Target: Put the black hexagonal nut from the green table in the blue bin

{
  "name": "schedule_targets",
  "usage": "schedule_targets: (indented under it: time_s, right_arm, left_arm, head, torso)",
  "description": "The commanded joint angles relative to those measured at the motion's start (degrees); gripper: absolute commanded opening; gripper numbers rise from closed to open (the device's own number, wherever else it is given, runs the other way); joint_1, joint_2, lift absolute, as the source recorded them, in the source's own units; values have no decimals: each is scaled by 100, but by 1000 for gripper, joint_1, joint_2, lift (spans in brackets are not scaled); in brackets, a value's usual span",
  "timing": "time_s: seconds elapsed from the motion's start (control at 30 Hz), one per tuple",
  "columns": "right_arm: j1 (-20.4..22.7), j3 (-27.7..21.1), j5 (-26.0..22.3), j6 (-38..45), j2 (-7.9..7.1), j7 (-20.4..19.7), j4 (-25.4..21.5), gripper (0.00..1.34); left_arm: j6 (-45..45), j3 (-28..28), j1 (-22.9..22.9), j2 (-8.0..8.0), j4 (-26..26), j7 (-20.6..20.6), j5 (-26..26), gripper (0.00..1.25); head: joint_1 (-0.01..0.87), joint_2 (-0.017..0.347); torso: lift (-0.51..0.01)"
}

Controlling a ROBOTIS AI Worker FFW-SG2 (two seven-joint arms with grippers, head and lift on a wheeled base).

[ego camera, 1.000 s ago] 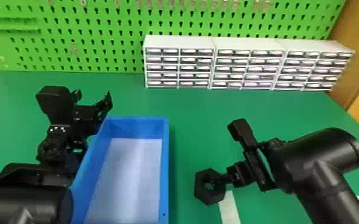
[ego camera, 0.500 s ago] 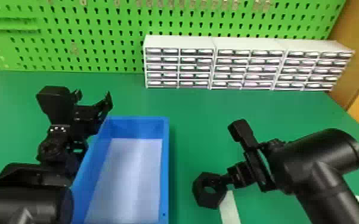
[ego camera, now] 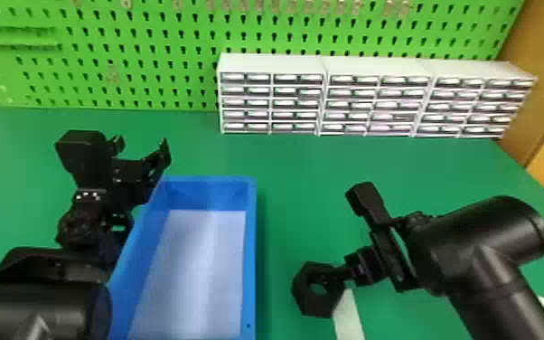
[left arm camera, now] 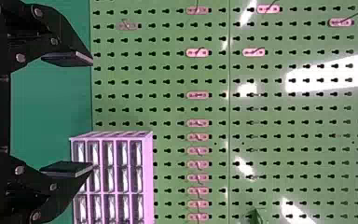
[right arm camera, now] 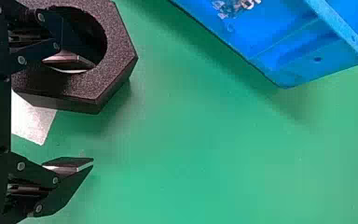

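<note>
I begin with my right gripper [ego camera: 357, 270]: its two flat black fingers stand wide open. One of these fingers [right arm camera: 67, 59] is at the round hole of the black hexagonal nut [right arm camera: 121, 51], and the other one is well apart from it, above the green counter [ego camera: 420, 162]. How deep the first finger goes into the hole, I cannot tell. The nut is outside the blue plastic bin [ego camera: 249, 226], on the right of it, with a strip of green surface between them. A narrow white strip [ego camera: 349, 316] lies on the counter, just beside the nut in the head view and partly hidden by it in the right wrist view.

The bin shows a pale, flat bottom [ego camera: 199, 271] inside its blue walls. At its far left corner is my left gripper [ego camera: 142, 149], also with the fingers open and spread, and between them I see only air.

Farther back, the white drawer cabinets [ego camera: 271, 68] stand in one row on the counter. Behind them rises the bright green pegboard [ego camera: 149, 59], and a brown panel [ego camera: 542, 54] is at the right side.
</note>
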Motion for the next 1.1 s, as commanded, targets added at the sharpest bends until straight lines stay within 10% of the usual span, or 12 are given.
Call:
schedule_targets:
  time_s: [0.0,0.8,1.07]
  right_arm:
    - [-8,21,0,0,0,4,26,815]
    - [-8,47,9,-18,-18,13,78,805]
    - [-8,73,61,-18,-9,22,78,554]
  left_arm:
    - [0,0,0,-2,-4,0,0,792]
    - [0,0,0,7,5,0,0,792]
    - [9,0,0,-2,-4,0,0,792]
  head:
    - [691,9]
    - [691,9]
    - [691,9]
  torso:
    - [-97]
    - [-97]
    - [-97]
